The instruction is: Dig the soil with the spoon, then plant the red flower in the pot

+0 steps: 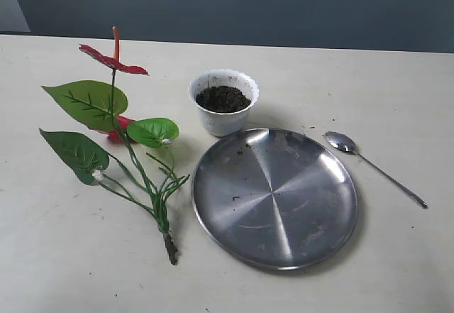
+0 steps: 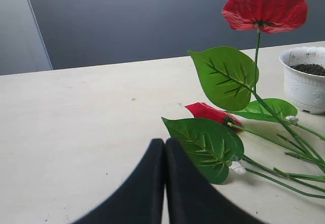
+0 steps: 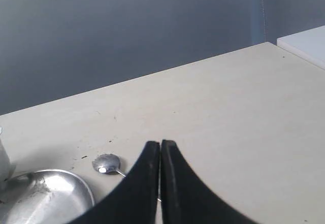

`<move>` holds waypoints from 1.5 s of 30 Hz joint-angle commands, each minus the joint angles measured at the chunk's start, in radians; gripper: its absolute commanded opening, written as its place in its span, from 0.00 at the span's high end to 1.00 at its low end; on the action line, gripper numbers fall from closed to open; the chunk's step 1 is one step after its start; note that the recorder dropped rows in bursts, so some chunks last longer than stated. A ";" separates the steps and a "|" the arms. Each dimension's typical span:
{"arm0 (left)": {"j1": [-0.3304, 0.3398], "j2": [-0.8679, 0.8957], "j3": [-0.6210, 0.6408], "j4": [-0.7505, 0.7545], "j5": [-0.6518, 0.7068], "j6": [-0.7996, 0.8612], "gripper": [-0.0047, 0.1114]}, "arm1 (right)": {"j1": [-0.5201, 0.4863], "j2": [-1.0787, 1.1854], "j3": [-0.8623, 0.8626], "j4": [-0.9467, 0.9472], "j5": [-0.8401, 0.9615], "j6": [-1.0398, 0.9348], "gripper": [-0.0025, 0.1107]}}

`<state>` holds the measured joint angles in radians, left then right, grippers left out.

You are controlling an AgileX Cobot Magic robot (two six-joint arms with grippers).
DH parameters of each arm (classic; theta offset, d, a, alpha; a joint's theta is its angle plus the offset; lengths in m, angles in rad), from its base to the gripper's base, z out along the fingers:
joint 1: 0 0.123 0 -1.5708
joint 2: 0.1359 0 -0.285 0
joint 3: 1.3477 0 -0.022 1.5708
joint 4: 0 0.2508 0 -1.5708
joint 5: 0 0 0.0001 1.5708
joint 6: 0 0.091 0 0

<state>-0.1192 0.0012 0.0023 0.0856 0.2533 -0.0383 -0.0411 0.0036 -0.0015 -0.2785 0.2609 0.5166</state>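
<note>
Pale tabletop: spoon lay untouched right of steel plate; both grippers, left gripper and right gripper, pressed together; right should spread, pinch the handle mid-length

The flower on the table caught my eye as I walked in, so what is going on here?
Nothing is being handled yet. The red flower lies on the table to the left of the pot, which holds the soil. The spoon lies on the table just right of a steel plate. The left gripper is shut and empty near the flower's leaves, and the right gripper is shut and empty near the spoon. Digging and planting have not begun.
</note>
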 commanded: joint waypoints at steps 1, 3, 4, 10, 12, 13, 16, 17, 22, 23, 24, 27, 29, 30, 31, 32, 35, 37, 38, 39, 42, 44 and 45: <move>-0.005 -0.001 -0.002 -0.002 -0.014 -0.004 0.95 | -0.006 -0.004 0.002 -0.004 -0.002 0.001 0.96; -0.005 -0.001 -0.002 -0.002 -0.014 -0.004 0.95 | -0.006 -0.004 0.002 -0.004 -0.002 0.001 0.96; -0.005 -0.001 -0.002 -0.002 -0.014 -0.004 0.95 | -0.006 -0.004 0.002 -0.004 -0.002 0.001 0.96; -0.005 -0.001 -0.002 -0.002 -0.014 -0.004 0.95 | -0.006 -0.004 0.002 -0.004 -0.002 0.001 0.96; -0.005 -0.001 -0.002 -0.002 -0.014 -0.004 0.95 | -0.006 -0.004 0.002 -0.004 -0.006 0.001 0.96; -0.005 -0.001 -0.002 -0.002 -0.014 -0.004 0.95 | -0.006 -0.004 0.002 -0.001 -0.017 0.001 0.96; -0.005 -0.001 -0.002 -0.002 -0.014 -0.004 0.95 | -0.006 -0.004 0.002 0.195 -0.109 0.067 0.96; -0.005 -0.001 -0.002 -0.002 -0.014 -0.004 0.95 | -0.006 -0.004 0.002 0.279 -0.148 0.091 0.96; -0.005 -0.001 -0.002 -0.002 -0.014 -0.004 0.95 | -0.006 -0.004 0.002 0.517 -0.292 0.109 0.96; -0.005 -0.001 -0.002 -0.002 -0.014 -0.004 0.95 | -0.006 -0.004 0.002 0.517 -0.315 0.109 0.96; -0.005 -0.001 -0.002 -0.002 -0.014 -0.004 0.95 | -0.006 -0.004 0.002 0.517 -0.348 0.109 0.96; -0.005 -0.001 -0.002 -0.002 -0.014 -0.004 0.95 | -0.006 -0.004 0.002 0.517 -0.392 0.109 0.96; -0.005 -0.001 -0.002 -0.002 -0.014 -0.004 0.95 | -0.006 -0.004 0.002 0.517 -0.400 0.109 0.96; -0.005 -0.001 -0.002 -0.002 -0.014 -0.004 0.95 | -0.006 -0.004 0.002 0.517 -0.400 0.109 0.96; -0.005 -0.001 -0.002 -0.002 -0.014 -0.004 0.95 | -0.006 -0.004 0.002 0.517 -0.402 0.109 0.96; -0.005 -0.001 -0.002 -0.002 -0.014 -0.004 0.95 | -0.006 -0.004 0.002 0.520 -0.408 0.112 0.96; -0.005 -0.001 -0.002 -0.002 -0.014 -0.004 0.95 | -0.006 -0.004 0.002 0.540 -0.471 0.117 0.96; -0.005 -0.001 -0.002 -0.002 -0.014 -0.004 0.95 | -0.006 -0.004 0.002 0.540 -0.557 0.117 0.96; -0.005 -0.001 -0.002 -0.002 -0.014 -0.004 0.95 | -0.006 -0.004 0.002 0.540 -0.612 0.117 0.96; -0.005 -0.001 -0.002 -0.002 -0.014 -0.004 0.95 | -0.006 -0.004 0.002 0.540 -0.667 0.117 0.96; -0.005 -0.001 -0.002 -0.002 -0.014 -0.004 0.95 | -0.006 -0.004 0.002 0.543 -0.837 0.111 0.96; -0.005 -0.001 -0.002 -0.002 -0.014 -0.004 0.95 | -0.006 0.003 0.002 0.603 -0.968 0.024 0.96; -0.005 -0.001 -0.002 -0.002 -0.014 -0.004 0.95 | -0.006 0.019 -0.005 0.656 -0.982 -0.052 0.96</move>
<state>-0.1192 0.0012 0.0023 0.0856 0.2533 -0.0383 -0.0411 0.0022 -0.0015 0.2942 -0.6232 0.5951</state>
